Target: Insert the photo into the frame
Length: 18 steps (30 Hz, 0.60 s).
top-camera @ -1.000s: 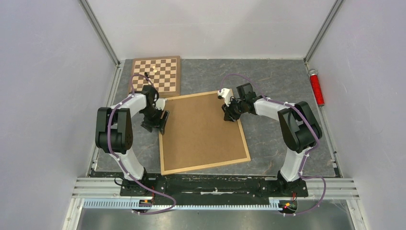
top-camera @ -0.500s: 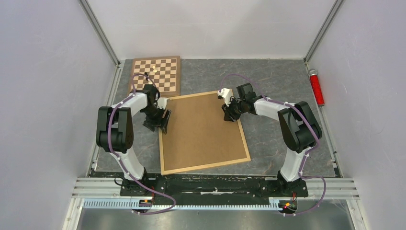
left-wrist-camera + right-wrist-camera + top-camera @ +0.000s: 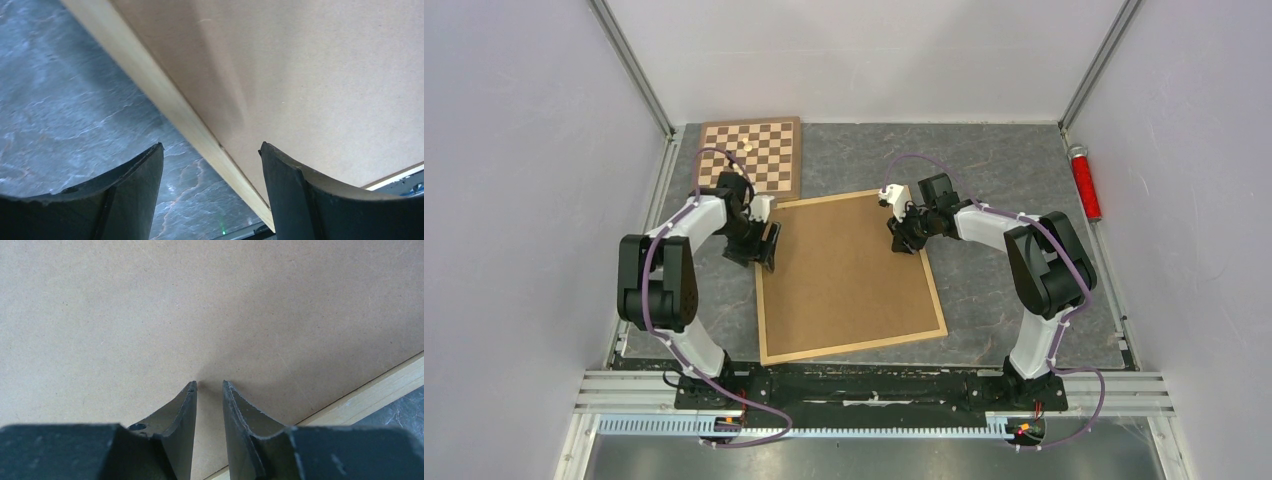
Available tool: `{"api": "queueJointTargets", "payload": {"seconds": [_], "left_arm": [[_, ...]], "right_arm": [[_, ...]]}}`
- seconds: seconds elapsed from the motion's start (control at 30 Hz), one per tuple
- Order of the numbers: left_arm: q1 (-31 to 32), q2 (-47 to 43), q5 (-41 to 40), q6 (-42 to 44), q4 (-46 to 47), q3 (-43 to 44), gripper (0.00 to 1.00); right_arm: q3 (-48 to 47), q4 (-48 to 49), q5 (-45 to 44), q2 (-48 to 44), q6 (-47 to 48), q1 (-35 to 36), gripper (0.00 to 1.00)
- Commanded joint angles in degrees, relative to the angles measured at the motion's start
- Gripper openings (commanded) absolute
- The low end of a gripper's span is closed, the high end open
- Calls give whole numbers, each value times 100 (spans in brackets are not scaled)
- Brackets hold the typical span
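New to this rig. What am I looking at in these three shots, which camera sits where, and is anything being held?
Two small robot arms are bolted at the near edge of a grey table. The top view looks down from above and behind them. The other two pictures come from a camera on each wrist, looking past that arm's own fingers.

On the table lies a light wooden frame filled by a brown backing board. A chessboard sits at the far left, and a red cylinder lies at the right edge.

The left pincer is wide open, hanging over the frame's left edge. The right pincer is over the board near its far right corner, with only a narrow gap between its fingers. Neither holds anything. No photo is visible in any view.
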State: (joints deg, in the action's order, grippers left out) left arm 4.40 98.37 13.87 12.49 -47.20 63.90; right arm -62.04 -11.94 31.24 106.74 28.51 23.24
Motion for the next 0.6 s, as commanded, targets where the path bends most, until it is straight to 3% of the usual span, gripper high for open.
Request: {"api": "queueJointTargets", "payload": {"seconds": [0.0, 0.57], "left_arm": [[-252, -201, -298, 138, 21, 69, 77], [-304, 110, -701, 216, 95, -179, 76]], "right_arm": [[339, -1110, -136, 467, -125, 74, 28], [324, -1104, -136, 487, -122, 75, 28]]}}
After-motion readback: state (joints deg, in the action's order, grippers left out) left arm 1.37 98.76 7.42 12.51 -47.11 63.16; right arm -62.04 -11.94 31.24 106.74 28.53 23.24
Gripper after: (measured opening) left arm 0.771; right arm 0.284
